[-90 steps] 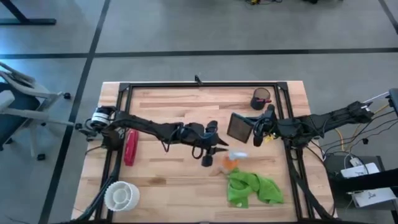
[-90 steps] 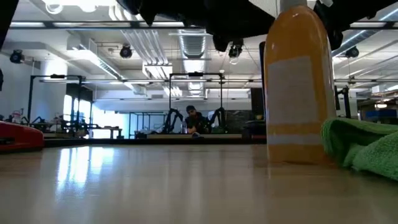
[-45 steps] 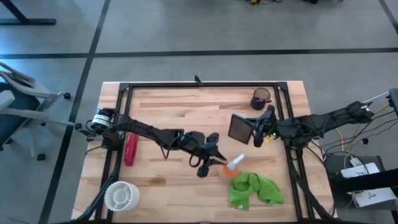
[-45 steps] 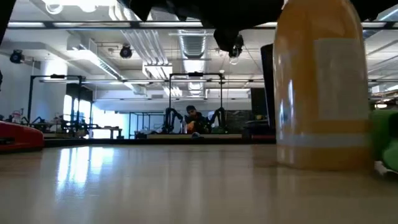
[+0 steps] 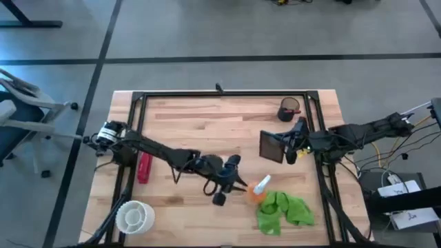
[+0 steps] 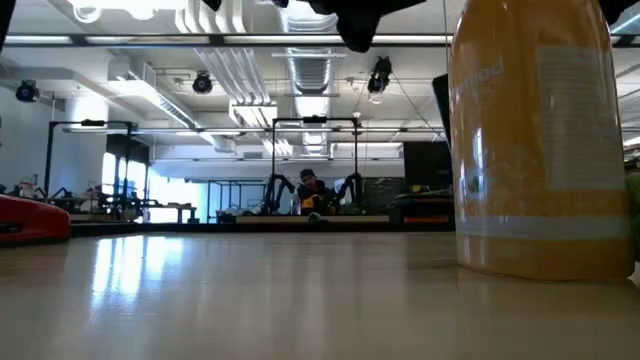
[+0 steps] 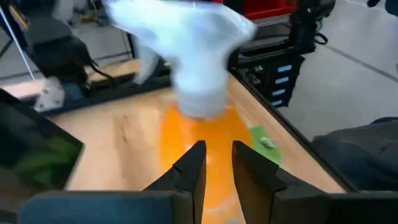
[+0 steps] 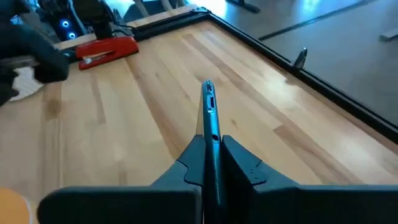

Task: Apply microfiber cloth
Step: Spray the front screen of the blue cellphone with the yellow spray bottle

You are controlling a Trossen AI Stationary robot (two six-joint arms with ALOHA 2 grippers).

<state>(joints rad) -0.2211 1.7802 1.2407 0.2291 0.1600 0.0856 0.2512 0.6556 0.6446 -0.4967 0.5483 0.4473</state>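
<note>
Now pushed nearer and slightly right by the left tool (image 5: 238,184): the orange spray bottle (image 5: 258,191), looming larger in the low view. Pushed nearer the surface's (image 5: 207,124) edge: the microfiber cloth (image 5: 282,210). Shifted slightly right in the right tool (image 5: 288,146): the dark tablet (image 5: 271,146).

Grey floor (image 5: 227,34) all around, big smooth panels split by dark seams, one long seam running just beyond the table's far edge. The table (image 5: 200,120) itself is pale butcher-block wood, framed by a black metal rail (image 5: 224,94). Off its left side, a light-coloured chair (image 5: 24,110) on a wheeled base. Level across the tabletop, a wide open workshop: exposed ceiling with white ducts (image 6: 235,70), strip lights, hanging black lamps (image 6: 203,82). Bright windows (image 6: 150,180) glow at the far left. A person (image 6: 310,190) sits at a distant bench.
</note>
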